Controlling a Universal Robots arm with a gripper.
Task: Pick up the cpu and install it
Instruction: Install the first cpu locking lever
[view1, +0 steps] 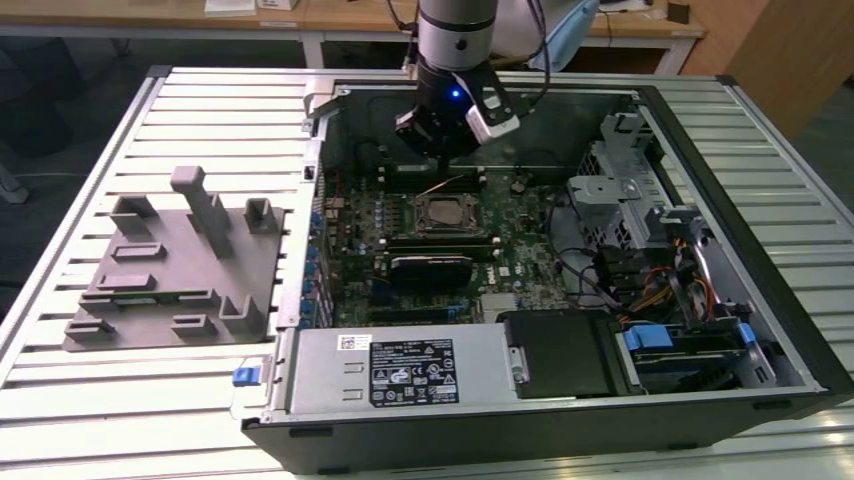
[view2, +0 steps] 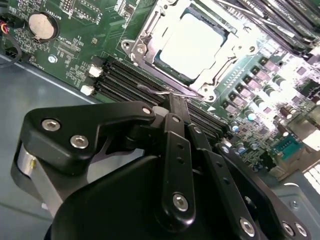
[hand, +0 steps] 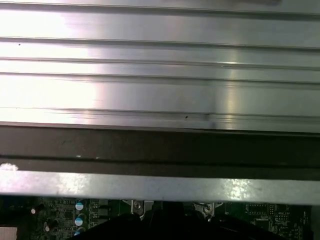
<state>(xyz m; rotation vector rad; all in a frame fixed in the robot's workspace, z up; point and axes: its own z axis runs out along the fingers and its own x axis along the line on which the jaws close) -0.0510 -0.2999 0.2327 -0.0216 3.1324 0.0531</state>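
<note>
- I see the cpu (view2: 192, 42) already seated in its socket (view2: 145, 35), upper centre of the second wrist view.
- My hand (view2: 172, 100) hangs just above the socket's edge, pressed together on nothing.

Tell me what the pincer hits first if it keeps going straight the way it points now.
Probably the motherboard beside the socket frame. In the second wrist view the pincer points at the frame's lower edge and the memory slots, with the cpu seated just past them. Depth is unclear, so frame or slots could come first.

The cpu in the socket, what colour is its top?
Pale silvery-white, clearest in the second wrist view: cpu.
</note>
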